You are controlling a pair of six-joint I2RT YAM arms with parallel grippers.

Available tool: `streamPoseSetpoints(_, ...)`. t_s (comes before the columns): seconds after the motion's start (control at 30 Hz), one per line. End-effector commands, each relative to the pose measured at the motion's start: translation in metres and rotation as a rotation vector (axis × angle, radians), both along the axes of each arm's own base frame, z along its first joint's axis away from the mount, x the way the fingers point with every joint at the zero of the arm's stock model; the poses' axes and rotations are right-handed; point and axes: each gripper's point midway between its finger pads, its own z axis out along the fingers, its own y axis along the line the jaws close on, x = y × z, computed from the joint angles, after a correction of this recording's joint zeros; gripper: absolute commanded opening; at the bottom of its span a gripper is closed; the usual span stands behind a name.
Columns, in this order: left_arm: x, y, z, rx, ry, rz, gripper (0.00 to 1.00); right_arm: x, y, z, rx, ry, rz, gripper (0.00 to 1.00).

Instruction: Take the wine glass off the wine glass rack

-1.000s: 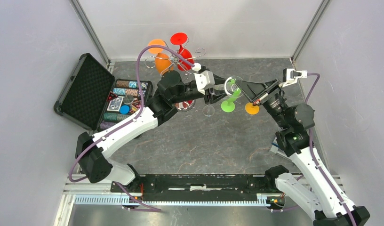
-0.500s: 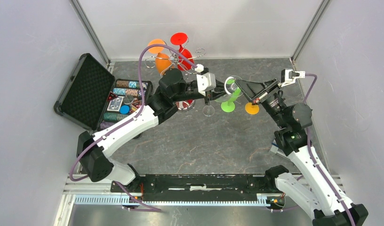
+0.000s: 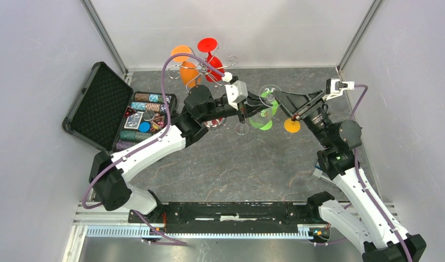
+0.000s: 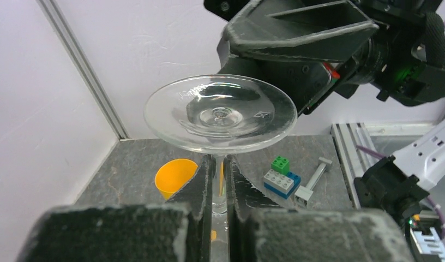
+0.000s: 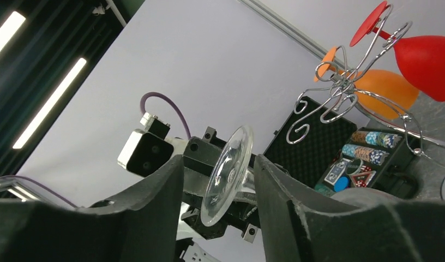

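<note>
A clear wine glass hangs in the air between the two arms, its round foot turned toward the right arm. My left gripper is shut on its stem just behind the foot. My right gripper is open, with the glass foot loose between its fingers and touching neither. In the top view the right gripper faces the left gripper tip to tip. The chrome wine glass rack stands at the back with a red glass and an orange glass hanging from it.
An open black case of poker chips lies at the left. A green glass and a yellow glass stand on the table under the grippers. Toy bricks lie near the right wall. Grey walls close three sides.
The left gripper has shut on the clear glass's stem. The right gripper, shut before, has opened around the foot. The glass has hardly moved.
</note>
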Motion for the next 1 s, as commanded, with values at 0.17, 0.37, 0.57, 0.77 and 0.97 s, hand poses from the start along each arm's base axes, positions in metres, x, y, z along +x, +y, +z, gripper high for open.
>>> streamPoseSetpoints(0.17, 0.001, 0.033, 0.061, -0.303, 0.083, 0.114, 0.02, -0.001, -0.006, 0.000, -0.070, -0.073, -0.079, 0.74)
streamPoseSetpoints(0.37, 0.011, 0.072, 0.096, -0.491, 0.192, 0.255, 0.02, -0.007, -0.033, -0.003, -0.118, -0.164, -0.261, 0.90)
streamPoseSetpoints(0.57, 0.006, 0.112, 0.138, -0.746, 0.350, 0.267, 0.02, -0.008, -0.043, -0.018, -0.097, -0.125, -0.302, 0.94)
streamPoseSetpoints(0.77, 0.001, 0.135, 0.165, -0.957, 0.499, 0.183, 0.02, -0.027, -0.019, -0.003, -0.020, -0.180, -0.101, 0.92)
streamPoseSetpoints(0.97, -0.007, 0.134, 0.179, -1.004, 0.535, 0.092, 0.02, -0.063, -0.005, 0.028, 0.103, -0.315, 0.124, 0.87)
